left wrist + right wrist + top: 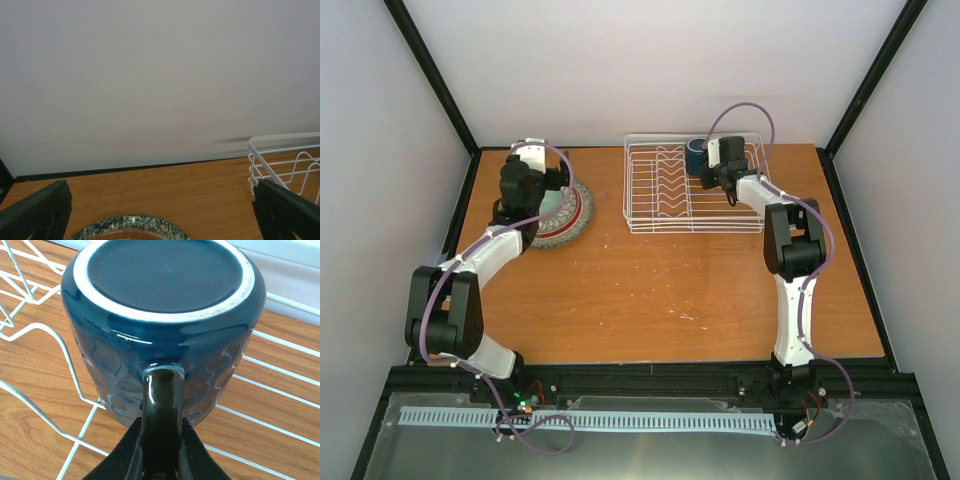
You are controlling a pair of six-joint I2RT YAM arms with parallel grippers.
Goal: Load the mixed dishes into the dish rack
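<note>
- My right hand (161, 450): clamped on the handle of the dark blue mug (165, 315) (base upward), in the dish rack (695, 229), far right.
- My left hand (160, 212): spread wide, above the stacked plates (570, 215), far left of desk (650, 300).

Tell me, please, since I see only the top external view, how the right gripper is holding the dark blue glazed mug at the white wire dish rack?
Observer: The right gripper is shut on the dark blue glazed mug by its handle alone.
Operator: Which way up is the mug?
Observer: Its flat base with a pale ring faces the wrist camera; the mouth points away, toward the white wire dish rack.
Operator: And the left gripper?
Observer: The left gripper is open wide, with the speckled grey rim of a round plate showing low between its jaws.
</note>
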